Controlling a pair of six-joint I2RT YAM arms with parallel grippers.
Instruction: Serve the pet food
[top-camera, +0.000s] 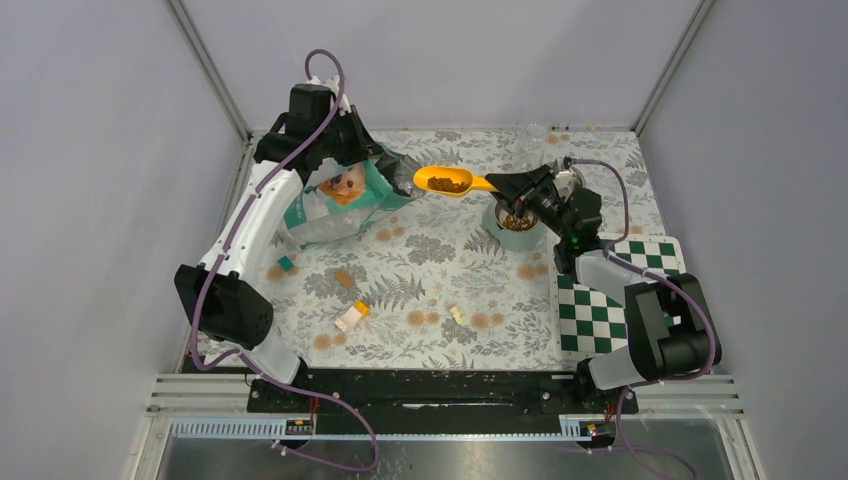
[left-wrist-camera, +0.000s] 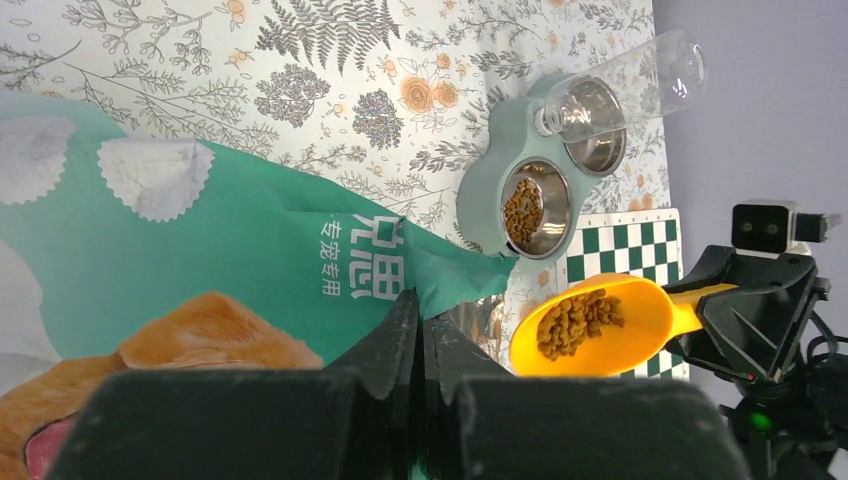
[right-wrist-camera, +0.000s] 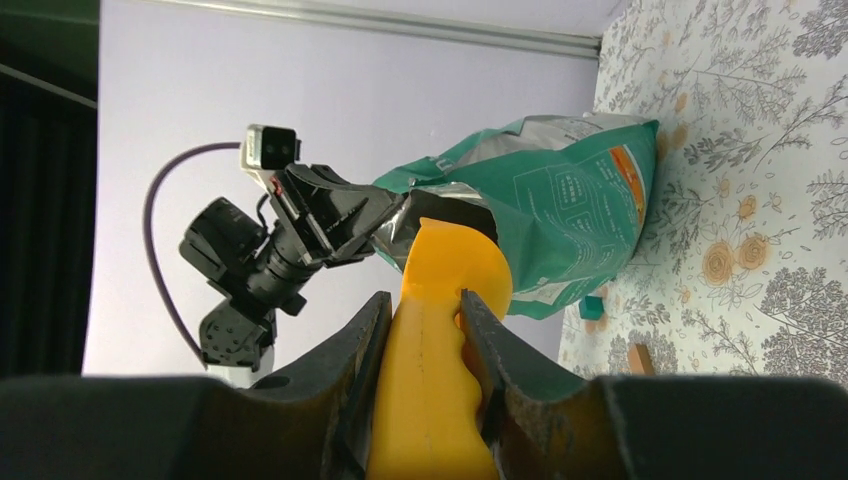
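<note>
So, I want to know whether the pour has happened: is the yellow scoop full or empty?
Full: a heap of brown pet food sits in the yellow scoop, which is level and not yet over the bowl.

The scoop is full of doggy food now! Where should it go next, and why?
Probably the right tool should carry the yellow scoop over the feeder bowl: it holds kibble and hangs between the bag and that bowl.

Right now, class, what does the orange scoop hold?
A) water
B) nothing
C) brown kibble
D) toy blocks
C: a heap of brown pet food lies in the scoop, which the right gripper grips by its handle, while the left gripper pinches the teal bag.
</note>
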